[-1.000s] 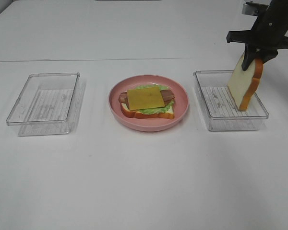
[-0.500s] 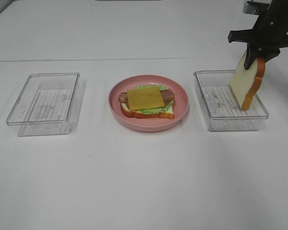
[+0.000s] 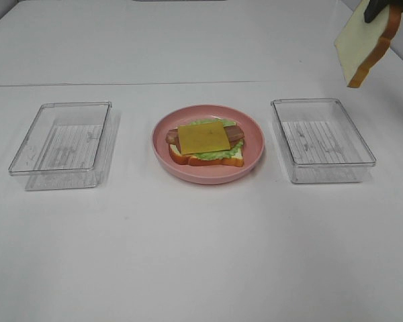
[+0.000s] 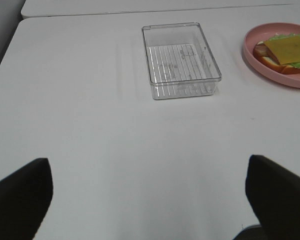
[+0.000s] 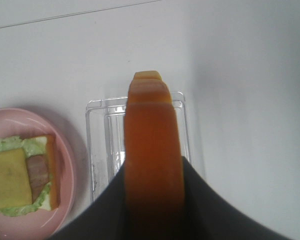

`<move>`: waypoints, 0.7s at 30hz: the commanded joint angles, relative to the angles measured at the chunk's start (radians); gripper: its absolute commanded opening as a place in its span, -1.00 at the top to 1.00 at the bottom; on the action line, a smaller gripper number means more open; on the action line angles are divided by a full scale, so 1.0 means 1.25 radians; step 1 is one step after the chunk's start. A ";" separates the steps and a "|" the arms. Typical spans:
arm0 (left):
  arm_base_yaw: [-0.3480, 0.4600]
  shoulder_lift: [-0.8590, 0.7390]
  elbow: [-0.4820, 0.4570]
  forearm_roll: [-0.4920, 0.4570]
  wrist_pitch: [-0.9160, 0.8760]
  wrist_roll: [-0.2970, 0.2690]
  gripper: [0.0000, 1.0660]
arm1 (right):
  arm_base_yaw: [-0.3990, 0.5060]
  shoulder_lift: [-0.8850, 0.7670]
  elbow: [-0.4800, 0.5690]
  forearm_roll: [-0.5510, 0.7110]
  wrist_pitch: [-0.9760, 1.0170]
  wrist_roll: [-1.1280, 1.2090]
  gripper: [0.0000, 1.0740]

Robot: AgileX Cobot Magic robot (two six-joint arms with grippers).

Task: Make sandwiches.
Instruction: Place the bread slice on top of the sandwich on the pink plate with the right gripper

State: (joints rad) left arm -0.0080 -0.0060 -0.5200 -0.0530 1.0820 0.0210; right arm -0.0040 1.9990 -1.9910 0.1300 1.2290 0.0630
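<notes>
An open stack (image 3: 205,141) lies on a pink plate (image 3: 252,131) at the table's middle: a bread slice, green lettuce, brown bacon, and yellow cheese (image 3: 203,136) on top. It also shows in the left wrist view (image 4: 285,52) and the right wrist view (image 5: 21,180). My right gripper (image 3: 376,9) is at the top right edge, shut on a second bread slice (image 3: 363,41) that hangs tilted, high above the right clear tray (image 3: 322,139). In the right wrist view the slice's orange crust (image 5: 152,145) sits between the fingers (image 5: 202,200). My left gripper (image 4: 145,200) is open, high over bare table, far from the plate.
An empty clear tray (image 3: 62,144) stands left of the plate and shows in the left wrist view (image 4: 180,60). The right tray holds nothing and shows in the right wrist view (image 5: 102,145). A seam in the white table (image 3: 188,255) runs behind the trays.
My right gripper has lifted the bread slice up out of the right tray, to the top right edge of the exterior view. The tray now holds nothing.
</notes>
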 commanded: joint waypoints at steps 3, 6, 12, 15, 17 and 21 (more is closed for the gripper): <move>-0.004 -0.011 0.004 -0.001 -0.006 0.003 -0.88 | -0.002 -0.062 0.062 0.024 0.076 -0.004 0.97; -0.004 -0.011 0.004 -0.001 -0.006 0.003 -0.88 | -0.002 -0.117 0.153 0.065 0.018 -0.024 0.97; -0.004 -0.011 0.004 -0.001 -0.006 0.003 -0.88 | -0.002 -0.185 0.294 0.175 -0.077 -0.062 0.97; -0.004 -0.011 0.004 -0.001 -0.006 0.003 -0.88 | -0.002 -0.197 0.360 0.283 -0.114 -0.128 0.97; -0.004 -0.011 0.004 -0.001 -0.006 0.003 -0.88 | -0.001 -0.197 0.380 0.326 -0.122 -0.151 0.97; -0.004 -0.011 0.004 -0.001 -0.006 0.003 -0.88 | 0.000 -0.190 0.468 0.517 -0.168 -0.249 0.97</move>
State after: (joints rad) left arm -0.0080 -0.0060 -0.5200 -0.0530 1.0820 0.0210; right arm -0.0040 1.7610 -1.4570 0.6440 1.0680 -0.1690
